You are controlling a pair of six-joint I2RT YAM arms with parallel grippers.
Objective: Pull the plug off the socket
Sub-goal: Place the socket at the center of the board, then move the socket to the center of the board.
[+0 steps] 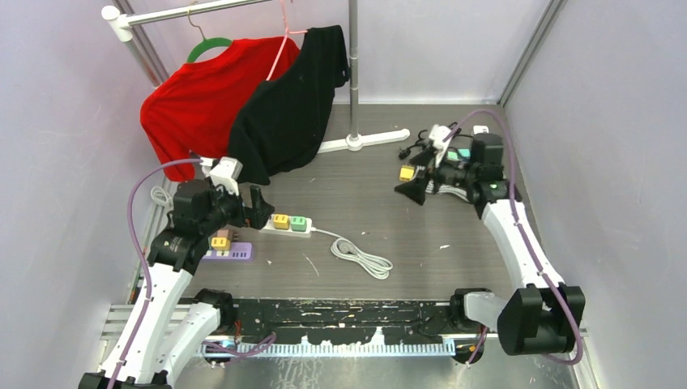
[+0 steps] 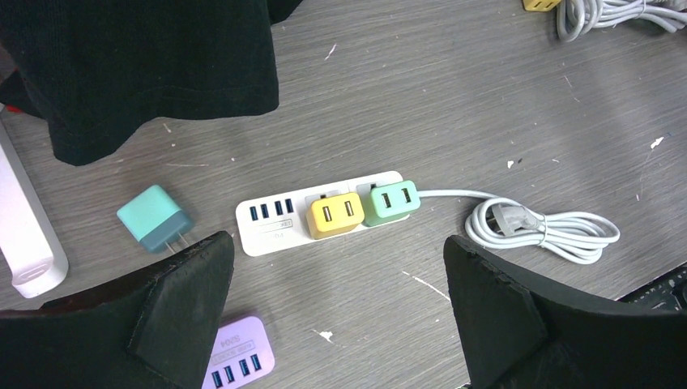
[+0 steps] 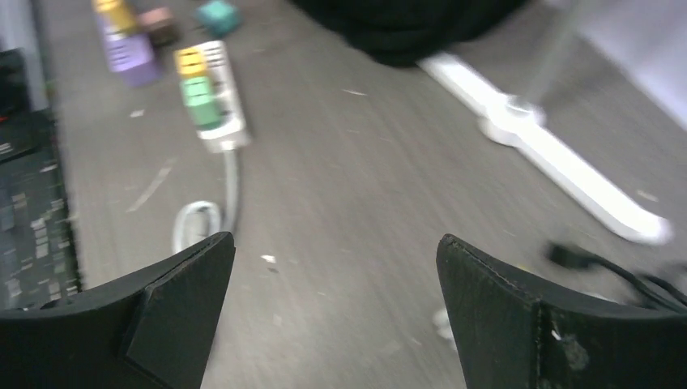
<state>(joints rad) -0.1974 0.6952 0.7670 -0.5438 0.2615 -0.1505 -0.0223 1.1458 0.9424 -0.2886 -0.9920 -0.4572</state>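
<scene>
We describe hazards from the largest item down.

The grey wood-grain tabletop (image 2: 486, 97) gives no restraint: nothing clamps what lies on it.

The black hanging garment (image 2: 146, 65) drapes at 11 o'clock from the strip. We judge that a high approach could snag its hem.

The left fingers (image 2: 182, 300) are spread wide and grip nothing. They hover over the strip, which shows at 12 o'clock between them. The right fingers (image 3: 178, 300) are likewise spread and empty, well apart at the far right.

The white rectangular power strip (image 2: 267, 239) lies flat and free. If nothing pins it, a pull will likely lift the whole strip instead of separating anything.

The coiled white cable (image 2: 551, 231) trails toward 3 o'clock and could drag along.

The yellow square plug (image 2: 334, 215) and the mint-green square plug (image 2: 390, 203) are both seated in the strip, touching side by side. Wide fingers may close on both, or slip.

The loose teal adapter (image 2: 154, 217) at 9 o'clock could be knocked.
</scene>
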